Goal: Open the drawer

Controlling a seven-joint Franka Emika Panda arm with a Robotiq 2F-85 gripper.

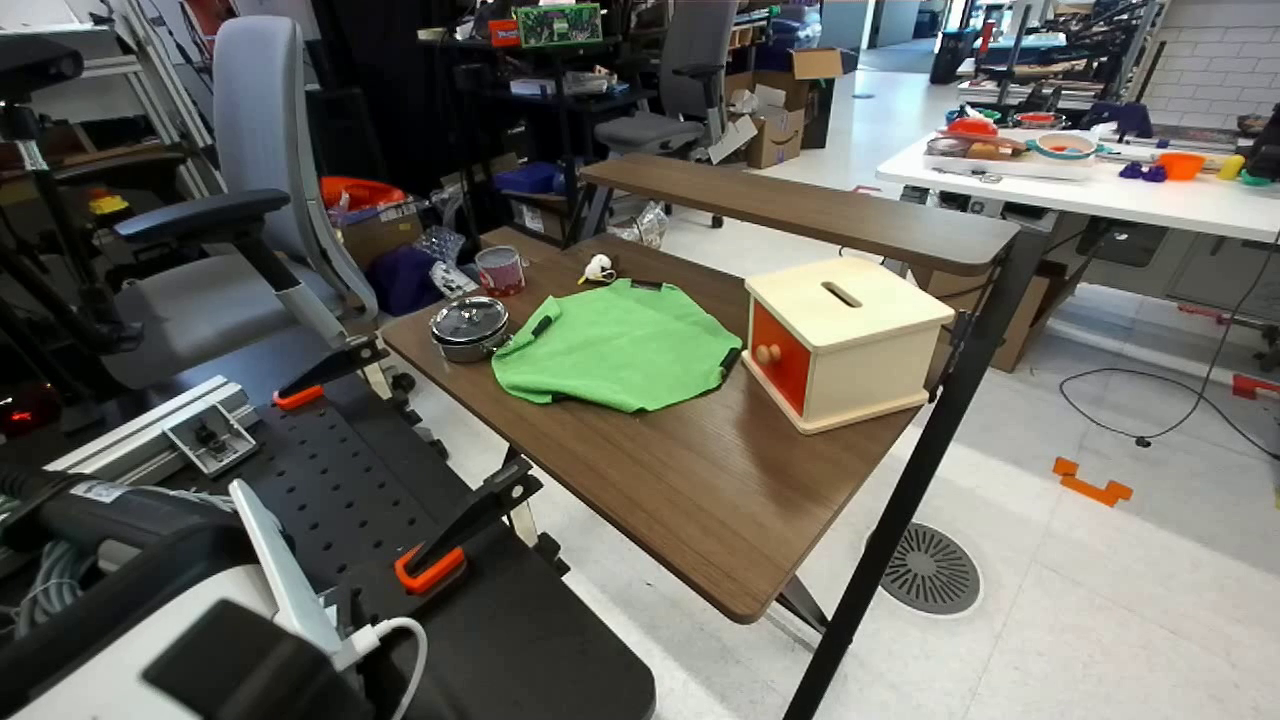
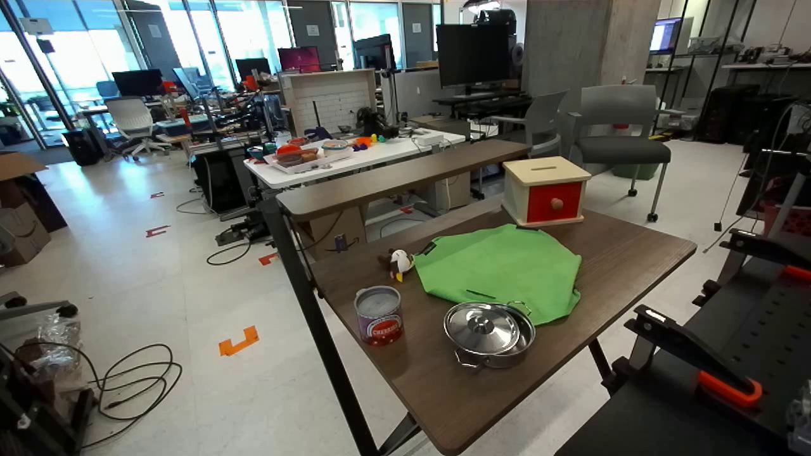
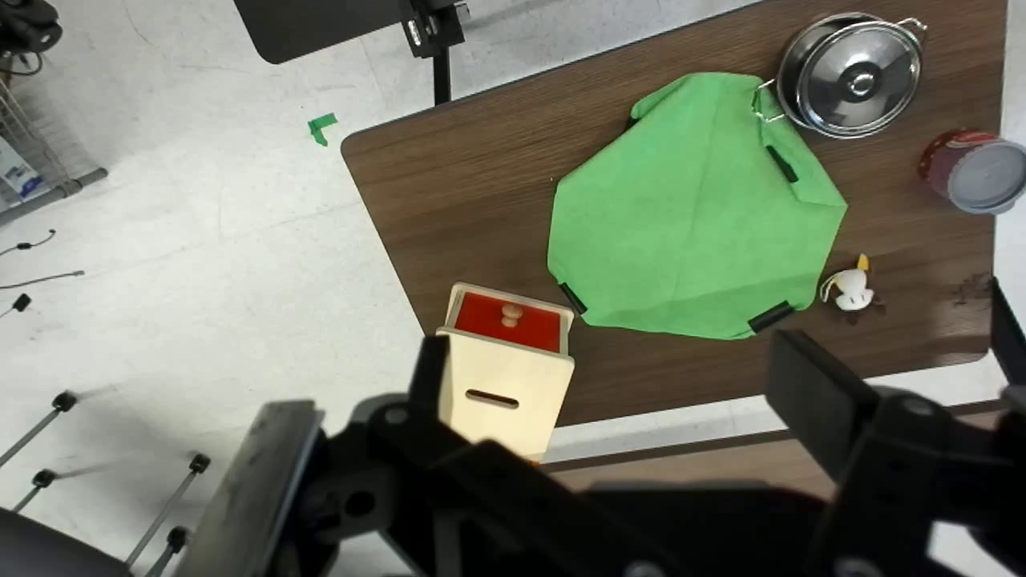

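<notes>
The drawer's red-orange front panel with a round wooden knob shows in both exterior views (image 1: 788, 375) (image 2: 542, 201) and in the wrist view (image 3: 481, 316). It sits flush in the front of a light-wood box (image 1: 870, 375) with a slotted top (image 2: 548, 170), and it is closed. The box also shows in the wrist view (image 3: 513, 377), lower left of centre, partly hidden behind the left finger. My gripper (image 3: 613, 361) is open, with nothing between its fingers. It is high above the table, apart from the box. The gripper is not seen in either exterior view.
A green cloth (image 3: 697, 208) lies beside the box on the brown table (image 1: 690, 500). A steel pot with a lid (image 2: 485, 329), a cherries tin (image 2: 379, 315) and a small plush toy (image 3: 852, 288) stand beyond it. A raised brown shelf (image 1: 800, 205) runs along one table edge.
</notes>
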